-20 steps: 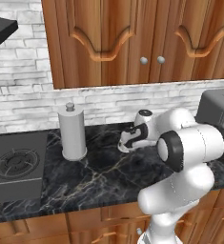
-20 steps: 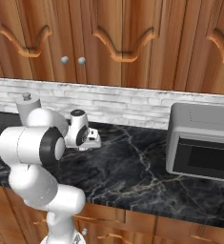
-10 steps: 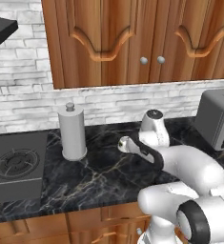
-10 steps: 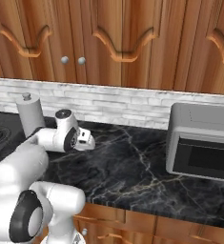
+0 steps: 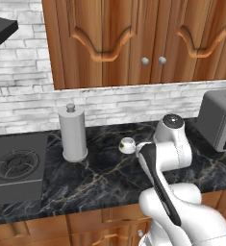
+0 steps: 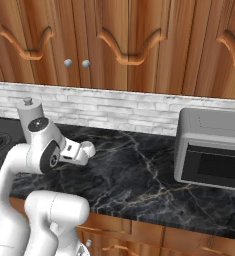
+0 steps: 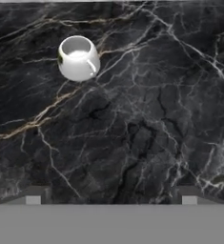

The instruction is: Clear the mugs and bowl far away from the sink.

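Observation:
A white mug (image 7: pixel 77 58) stands upright on the black marble counter (image 7: pixel 147 119), its handle turned toward the camera. It is also the small white mug (image 5: pixel 127 144) left of my wrist and the mug (image 6: pixel 87 148) just past my hand. My gripper (image 7: pixel 110 199) hovers over the counter, open and empty. The mug lies ahead and off to one side, well apart from the fingertips (image 7: pixel 33 198). The bowl and the sink are out of view.
A paper towel roll (image 5: pixel 73 134) stands left of the mug, beside a stove burner (image 5: pixel 16 166). A grey toaster oven (image 6: pixel 211 147) sits at the counter's right end. Wooden cabinets (image 5: pixel 133 38) hang above the white brick backsplash.
The jaws spread wider and came off the mug, which stays on the counter. The hand pulled back from it and the arm folded lower.

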